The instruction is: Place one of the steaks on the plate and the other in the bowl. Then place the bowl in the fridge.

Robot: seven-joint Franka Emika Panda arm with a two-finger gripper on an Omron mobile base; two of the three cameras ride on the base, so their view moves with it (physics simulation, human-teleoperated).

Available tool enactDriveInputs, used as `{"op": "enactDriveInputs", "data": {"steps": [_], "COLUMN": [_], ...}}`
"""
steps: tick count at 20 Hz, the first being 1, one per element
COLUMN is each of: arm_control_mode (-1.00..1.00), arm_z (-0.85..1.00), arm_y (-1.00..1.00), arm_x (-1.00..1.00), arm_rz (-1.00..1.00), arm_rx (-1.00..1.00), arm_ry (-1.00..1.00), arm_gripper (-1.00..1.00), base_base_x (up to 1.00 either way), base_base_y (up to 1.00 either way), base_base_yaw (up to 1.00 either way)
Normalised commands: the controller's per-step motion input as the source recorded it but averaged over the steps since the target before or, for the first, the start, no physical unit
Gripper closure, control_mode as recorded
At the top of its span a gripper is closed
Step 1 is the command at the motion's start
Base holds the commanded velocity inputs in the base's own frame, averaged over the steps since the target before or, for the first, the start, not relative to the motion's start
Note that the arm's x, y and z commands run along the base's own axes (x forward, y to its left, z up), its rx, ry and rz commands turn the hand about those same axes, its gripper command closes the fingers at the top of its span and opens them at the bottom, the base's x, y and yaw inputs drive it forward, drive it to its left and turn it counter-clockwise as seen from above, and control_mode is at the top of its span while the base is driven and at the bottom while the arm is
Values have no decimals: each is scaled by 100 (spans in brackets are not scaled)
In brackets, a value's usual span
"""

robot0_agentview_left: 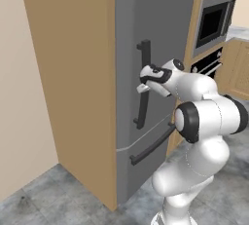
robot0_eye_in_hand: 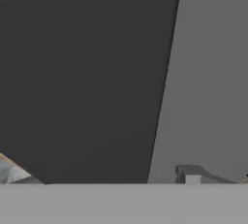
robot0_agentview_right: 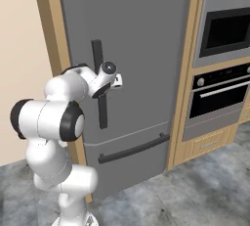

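One fridge (robot0_agentview_left: 131, 48): tall grey unit, door shut, standing straight ahead of the robot between a tan wood side panel (robot0_agentview_left: 73, 73) on its left and an oven column on its right.
Fridge handles: two dark bars; one upright handle (robot0_agentview_left: 143, 85) on the upper door, one level handle (robot0_agentview_left: 151, 146) across the lower drawer front.
Fridge in the hand view: a dark grey band (robot0_eye_in_hand: 92, 82) and a paler grey face (robot0_eye_in_hand: 208, 72) close up, meeting along a slanted edge.
Gripper (robot0_agentview_left: 142, 88): at the upright handle, about midway up its length, the hand pressed close against the bar.
Fingers: partly in sight at the handle in both base views and too little seen in the hand view; I cannot tell whether they stand apart or grip the bar.
Arm (robot0_agentview_right: 53, 122): one white arm with dark joints, elbow folded, wrist reaching forward to the door.
Ovens: two built-in units stacked in the wood column right of the fridge; an upper one with black glass (robot0_agentview_right: 227, 29) and a lower one (robot0_agentview_right: 215, 100) with a level bar handle and round knobs.
Drawer (robot0_agentview_right: 210, 144): one wood-fronted drawer under the lower oven.
Floor (robot0_agentview_left: 44, 199): mottled grey stone tiles.
Wall (robot0_agentview_left: 19, 73): plain beige, left of the wood panel.
Countertop (robot0_agentview_left: 238, 33): a pale edge at the far right in the left base view, wood cabinets beneath.
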Motion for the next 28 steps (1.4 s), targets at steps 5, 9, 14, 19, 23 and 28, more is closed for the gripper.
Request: {"op": "enactDriveInputs", "data": {"steps": [5,9,14,19,23,28], "arm_control_mode": [-100,-100,-100,-100,-100,-100], "arm_z": [0,0,7,10,10,38], "arm_y": [4,-5,-54,-85,-100,-100], "arm_x": [16,0,-43,-24,-15,-17], "arm_rz": [8,5,0,2,9,17], "arm_rx": [0,0,3,11,23,19], "arm_ry": [0,0,0,0,2,2], "arm_gripper": [100,100,100,100,100,100], "base_base_x": [0,0,0,0,0,0], "base_base_y": [0,0,0,0,0,0], "base_base_yaw": [0,0,0,0,0,0]}}
